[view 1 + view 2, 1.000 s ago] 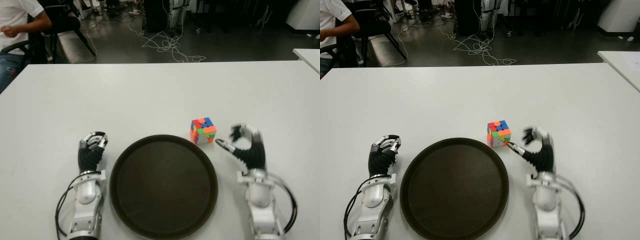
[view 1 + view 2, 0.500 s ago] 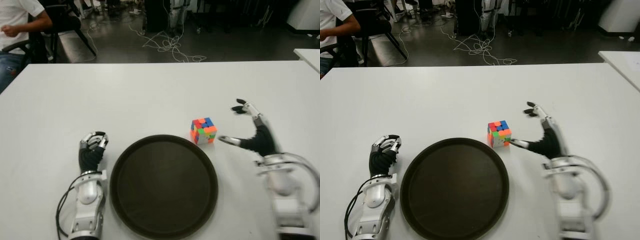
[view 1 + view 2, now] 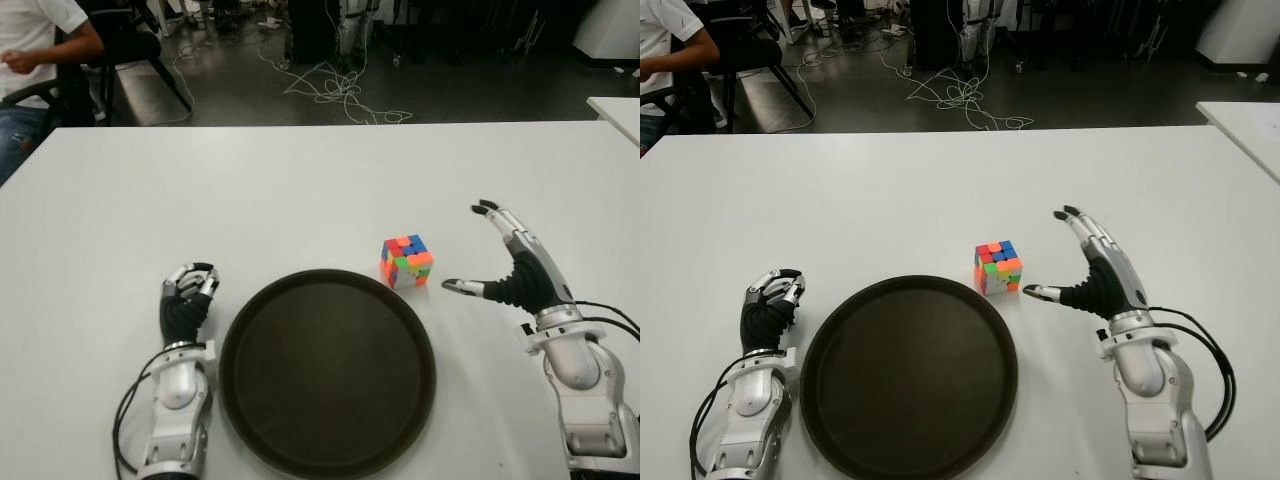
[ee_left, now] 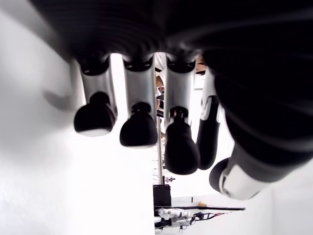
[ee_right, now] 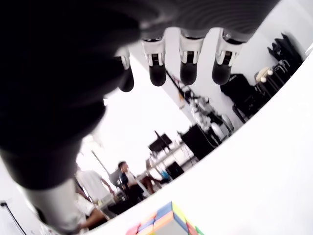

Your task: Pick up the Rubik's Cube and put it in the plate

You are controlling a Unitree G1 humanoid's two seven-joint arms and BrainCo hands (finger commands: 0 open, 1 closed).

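Cube: Rubik's Cube [image 3: 406, 261] is small, with mixed squares of orange, blue, green, pink and yellow. It sits on the white tabletop [image 3: 300, 200], just past the plate's far rim.
Plate: plate [image 3: 327, 370] is round and dark.
Right hand: right hand [image 3: 510, 275] is near the cube, fingers spread wide, holding nothing.
Left hand: left hand [image 3: 186, 298] is left of the plate, fingers curled in, holding nothing.

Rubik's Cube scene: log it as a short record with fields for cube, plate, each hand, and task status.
cube: Rubik's Cube on the white table, just beyond the plate's far right rim, not held
plate: dark round plate, nothing in it
right hand: right hand open, fingers spread, right of the cube, thumb tip short of it
left hand: left hand curled, holding nothing, left of the plate
status: cube not yet grasped
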